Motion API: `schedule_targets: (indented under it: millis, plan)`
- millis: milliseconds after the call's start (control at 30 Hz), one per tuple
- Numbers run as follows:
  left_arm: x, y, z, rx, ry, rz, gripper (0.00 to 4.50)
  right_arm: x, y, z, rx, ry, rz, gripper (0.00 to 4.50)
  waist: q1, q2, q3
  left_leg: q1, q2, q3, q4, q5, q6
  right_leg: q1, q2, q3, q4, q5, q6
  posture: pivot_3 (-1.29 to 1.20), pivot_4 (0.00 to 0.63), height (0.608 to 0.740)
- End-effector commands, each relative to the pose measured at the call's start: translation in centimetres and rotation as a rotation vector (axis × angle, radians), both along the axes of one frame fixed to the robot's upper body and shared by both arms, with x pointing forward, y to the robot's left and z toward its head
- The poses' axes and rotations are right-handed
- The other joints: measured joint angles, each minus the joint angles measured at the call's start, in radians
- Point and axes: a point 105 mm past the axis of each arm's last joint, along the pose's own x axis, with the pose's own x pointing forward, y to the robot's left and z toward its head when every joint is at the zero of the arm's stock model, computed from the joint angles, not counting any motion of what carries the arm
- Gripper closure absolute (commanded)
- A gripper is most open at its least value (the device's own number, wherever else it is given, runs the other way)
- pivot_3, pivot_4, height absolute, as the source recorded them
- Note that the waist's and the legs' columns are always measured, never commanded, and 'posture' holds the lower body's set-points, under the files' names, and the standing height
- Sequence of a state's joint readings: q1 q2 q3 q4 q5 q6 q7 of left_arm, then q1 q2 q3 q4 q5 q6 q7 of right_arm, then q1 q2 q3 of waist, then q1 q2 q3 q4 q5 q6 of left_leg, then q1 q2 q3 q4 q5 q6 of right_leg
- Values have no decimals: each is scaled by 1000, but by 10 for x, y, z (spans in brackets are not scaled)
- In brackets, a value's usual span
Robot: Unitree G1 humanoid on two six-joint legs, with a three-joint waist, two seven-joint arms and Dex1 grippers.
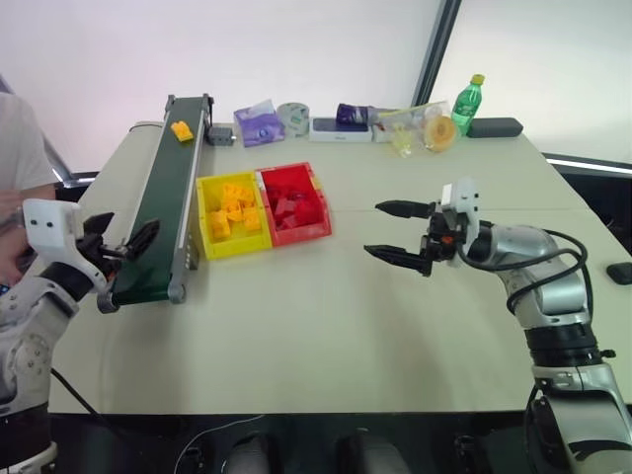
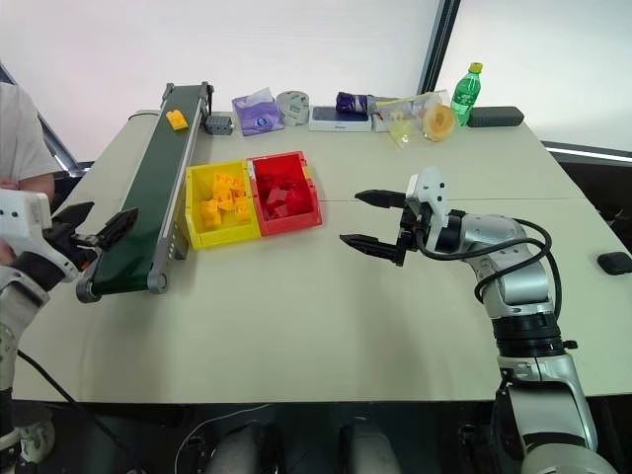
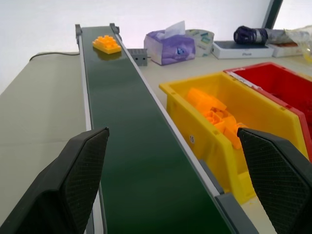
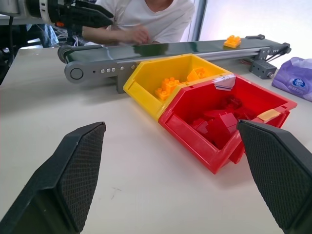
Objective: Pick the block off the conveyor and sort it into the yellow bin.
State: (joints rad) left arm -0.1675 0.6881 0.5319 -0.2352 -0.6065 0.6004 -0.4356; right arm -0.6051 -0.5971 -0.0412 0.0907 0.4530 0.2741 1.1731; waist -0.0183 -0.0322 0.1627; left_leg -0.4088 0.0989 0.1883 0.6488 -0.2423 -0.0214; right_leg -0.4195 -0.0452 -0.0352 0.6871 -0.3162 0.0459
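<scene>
A small yellow-orange block [image 1: 182,129] lies at the far end of the dark green conveyor [image 1: 166,202], which runs along the table's left side. Right of the belt stands the yellow bin [image 1: 237,246] holding several orange blocks, touching its red twin [image 1: 306,233]. My left gripper [image 1: 120,237] hovers open at the conveyor's near end, pointing along the belt with nothing between its fingers [image 3: 73,180]. My right gripper [image 1: 373,228] hangs open over bare table to the right of the red bin, pointing toward the bins, empty.
A person in a white shirt [image 1: 18,148] sits at the table's left side, beside the conveyor. Along the far edge lie a purple tissue pack [image 1: 259,123], a tape roll [image 1: 293,116], a green bottle [image 1: 467,104] and other small items. A dark object [image 1: 620,272] lies at the right edge.
</scene>
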Motion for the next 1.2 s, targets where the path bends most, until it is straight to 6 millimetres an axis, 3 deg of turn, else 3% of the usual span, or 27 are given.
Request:
schedule_targets:
  millis: [33,267,567,1033,1200]
  plan:
    - [-5,-1,21,60,-64,17,53,-3,1,11,3,-55,16,0,0,0,0,0,0,0,0,0,0,0,0,0,0,0,0,0,150,740]
    - [-8,-7,22,103,-76,-8,53,-3,2,11,2,-56,27,0,1,0,0,0,0,0,0,0,0,0,0,0,0,0,0,0,150,740]
    - [-17,2,11,112,-35,-31,53,-2,0,11,-6,-55,26,0,0,0,0,0,0,0,0,0,0,0,0,0,0,0,0,0,150,740]
    - [-12,0,14,92,-54,-34,53,-1,0,11,-5,-55,25,0,0,0,0,0,0,0,0,0,0,0,-1,0,0,0,0,0,150,740]
    - [-1,-3,19,59,-68,61,53,0,1,11,-4,-57,26,0,3,0,0,0,0,0,0,0,0,0,-1,0,0,0,0,0,150,740]
